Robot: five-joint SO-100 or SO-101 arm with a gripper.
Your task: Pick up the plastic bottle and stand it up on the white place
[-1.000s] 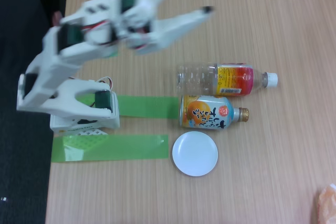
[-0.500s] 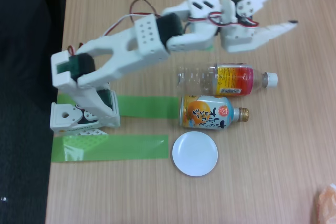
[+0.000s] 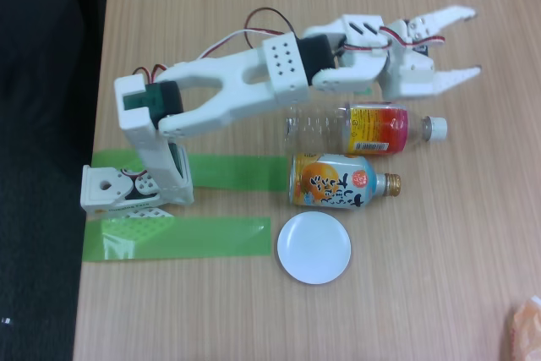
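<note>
The clear plastic bottle (image 3: 363, 127) lies on its side on the wooden table, white cap pointing right, with a red-and-yellow label band. My white gripper (image 3: 473, 41) is open above and just beyond it, near the cap end, with nothing between its fingers. The arm reaches across from its base at the left and passes just above the bottle's clear bottom end in the view. The round white plate (image 3: 314, 247) sits nearer the lower edge of the view, below both bottles.
A short light-blue, orange-printed can-bottle (image 3: 338, 181) with a gold cap lies between the plastic bottle and the plate. Green tape strips (image 3: 182, 237) mark the table beside the arm's base (image 3: 127, 192). The table's dark edge runs down the left; an orange wrapper (image 3: 526, 327) is at the lower right.
The arm has stretched out to the right and come down toward the plastic bottle. The gripper has stayed open. Bottles and plate have not moved.
</note>
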